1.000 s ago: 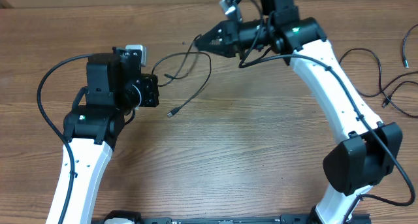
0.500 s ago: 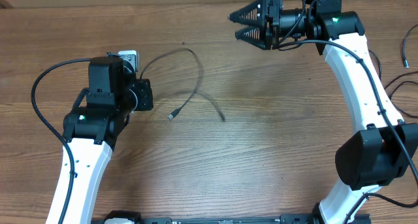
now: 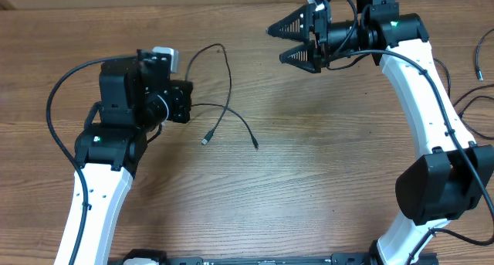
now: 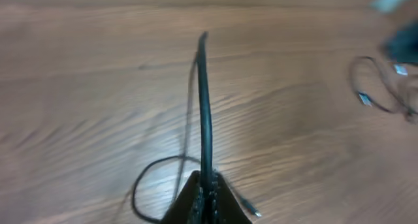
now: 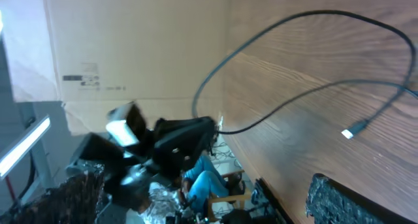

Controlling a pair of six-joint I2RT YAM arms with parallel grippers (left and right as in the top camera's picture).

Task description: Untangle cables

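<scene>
The left gripper (image 3: 187,103) is clamped on a thin black cable (image 3: 230,83). The cable lies in loose open curves on the brown wooden table (image 3: 324,180), with its plug ends apart. The right gripper (image 3: 287,42) stands wide open and empty near the far table edge. This cable seems nearly untangled. More thin black cords (image 3: 478,60) lie at the right edge. The table middle offers free room.

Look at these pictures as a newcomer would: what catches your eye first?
A thin black cord with small plug ends sprawls in loose loops across the middle of the wooden table, one part pinched in the shut left claw. At the far side, the right claw gapes wide and empty.
</scene>
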